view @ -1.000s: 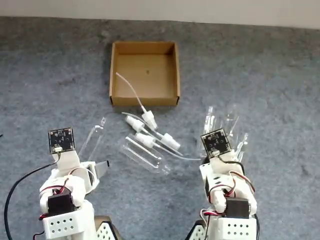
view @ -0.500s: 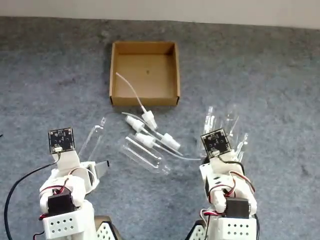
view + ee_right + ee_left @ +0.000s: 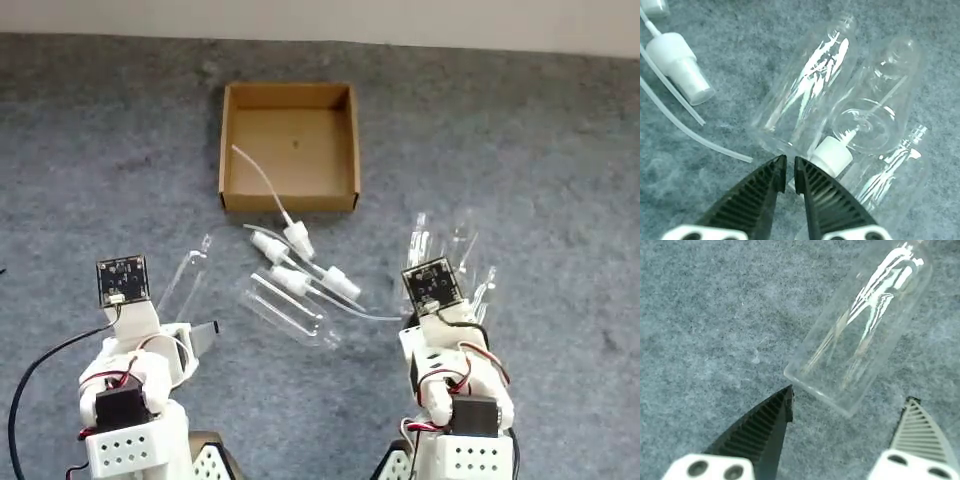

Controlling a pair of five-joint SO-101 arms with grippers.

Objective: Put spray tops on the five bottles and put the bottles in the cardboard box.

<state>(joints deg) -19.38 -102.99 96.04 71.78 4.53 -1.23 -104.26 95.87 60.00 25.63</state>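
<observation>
While partly open before a clear bottle (image 3: 860,325), holds nothing at left gripper (image 3: 850,395); at right gripper (image 3: 790,158), nearly closed, empty, tips beside a white spray top (image 3: 832,155).

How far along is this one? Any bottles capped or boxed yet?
Barely started. Done: nothing; the cardboard box holds no bottle, only one spray top's tube reaching over its wall. In hand: nothing; the left gripper is open at the base of a lying bottle, the right gripper shut and empty beside three bottles. Left: fit the loose spray tops, then box all five.
</observation>
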